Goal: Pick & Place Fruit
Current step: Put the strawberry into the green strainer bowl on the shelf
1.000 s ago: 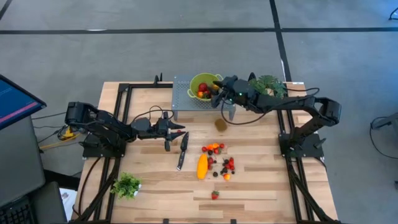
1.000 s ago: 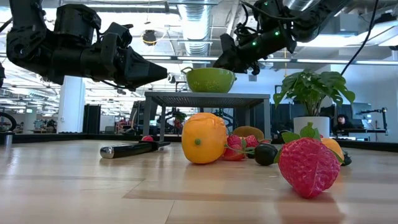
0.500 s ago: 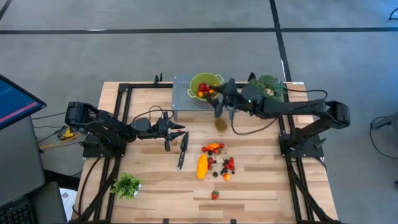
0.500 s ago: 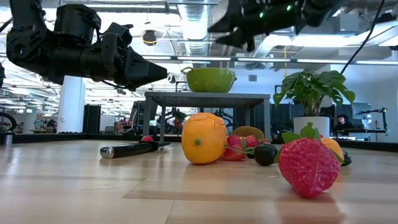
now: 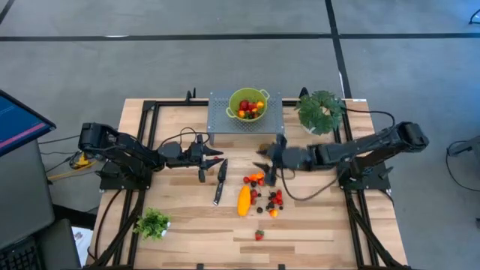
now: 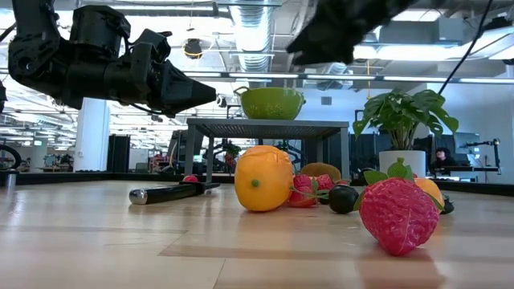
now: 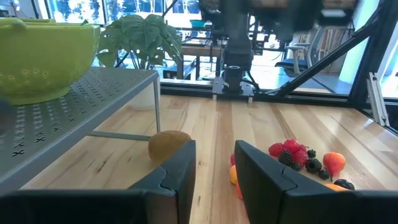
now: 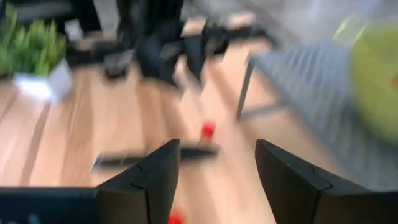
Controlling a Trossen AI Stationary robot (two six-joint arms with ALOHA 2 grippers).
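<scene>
- Two arms, two leafy plants, one knife [image 5: 219,181], one green bowl [image 5: 248,103] on a grey rack [image 5: 222,120].
- Left end effector [image 5: 218,161] reaches level across the tabletop [image 5: 180,217], just beside the knife; its fingers [image 7: 177,171] stand slightly apart with nothing between them.
- One long yellow-orange fruit [image 5: 244,200] lies past the knife, beside a cluster of small berries [image 5: 268,196]; one strawberry [image 5: 259,235] lies apart, nearer the front edge.
- One brown kiwi [image 7: 168,144] rests by the rack leg.
- Several small fruits sit in the bowl.
- Right end effector [image 5: 264,162] stretches high over the cluster's far edge, fingers [image 8: 163,177] spread, empty.
</scene>
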